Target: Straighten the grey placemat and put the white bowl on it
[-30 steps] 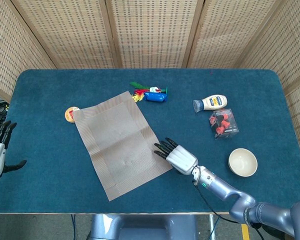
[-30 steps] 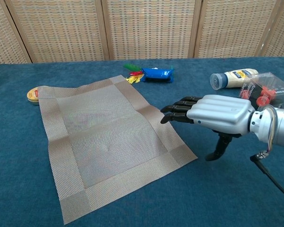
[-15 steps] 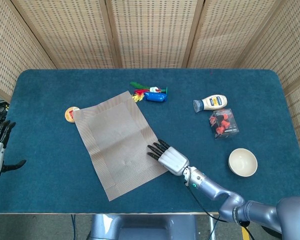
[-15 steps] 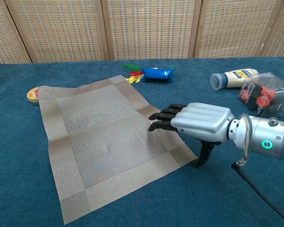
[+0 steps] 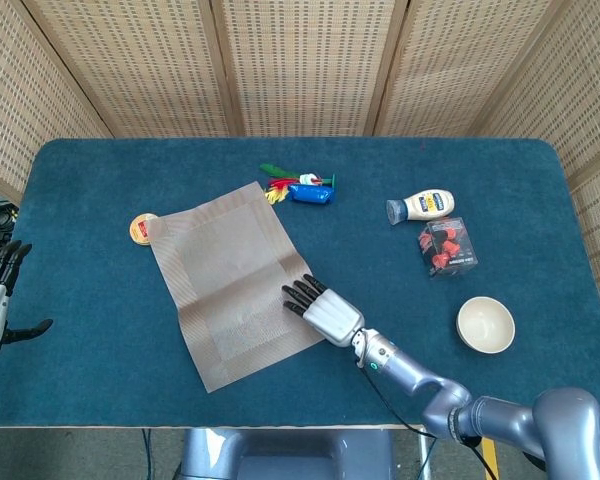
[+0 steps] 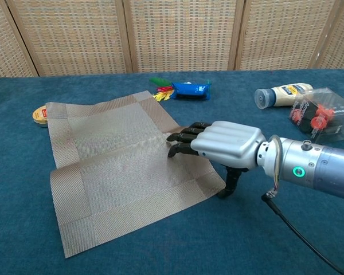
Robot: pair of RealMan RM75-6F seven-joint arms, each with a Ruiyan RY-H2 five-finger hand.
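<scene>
Grey placemat (image 5: 235, 292) skewed, long axis upper-left to lower-right; right robot hand (image 5: 320, 310) flat (fingers seemingly pressing edge).

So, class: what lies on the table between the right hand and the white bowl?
Only bare blue tablecloth. The head view shows the right hand on the grey placemat, the white bowl apart, and nothing between.
</scene>
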